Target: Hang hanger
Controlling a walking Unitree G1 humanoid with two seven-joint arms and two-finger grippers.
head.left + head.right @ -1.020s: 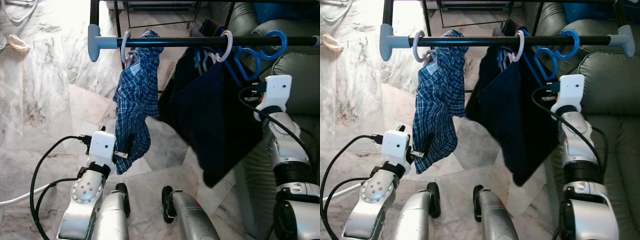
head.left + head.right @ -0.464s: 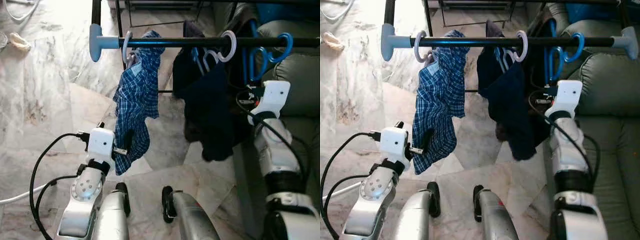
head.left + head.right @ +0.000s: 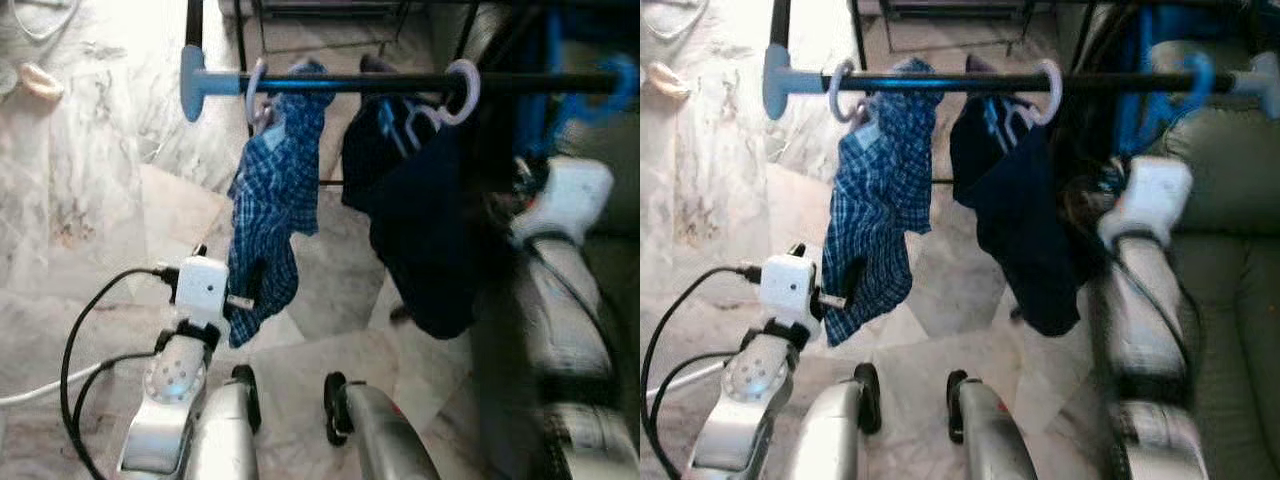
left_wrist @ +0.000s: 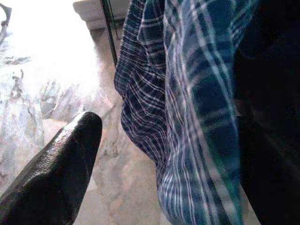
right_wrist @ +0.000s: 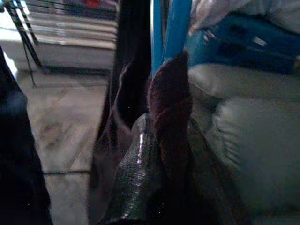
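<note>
Right arm (image 3: pixel 1145 260): motion-blurred beside the rail (image 3: pixel 970 82); its fingers lie on either side of a fold of dark cloth (image 3: pixel 1025 230).
Blue hanger (image 3: pixel 1170 85): smeared at the rail's right end, shape unclear.
Right gripper (image 5: pixel 169 93): fingertips overlap, grip on the blue hanger unclear.
Left gripper (image 4: pixel 61 159): one finger visible, cut by the frame edge.

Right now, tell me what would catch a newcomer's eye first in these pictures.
A black clothes rail with grey end caps crosses the top, with a blue-and-white checked shirt hanging toward its left end. Beside it hangs a dark navy garment on a white hook. At the right, the right gripper rises beside a bright blue plastic hanger, before a grey-green sofa.
</note>
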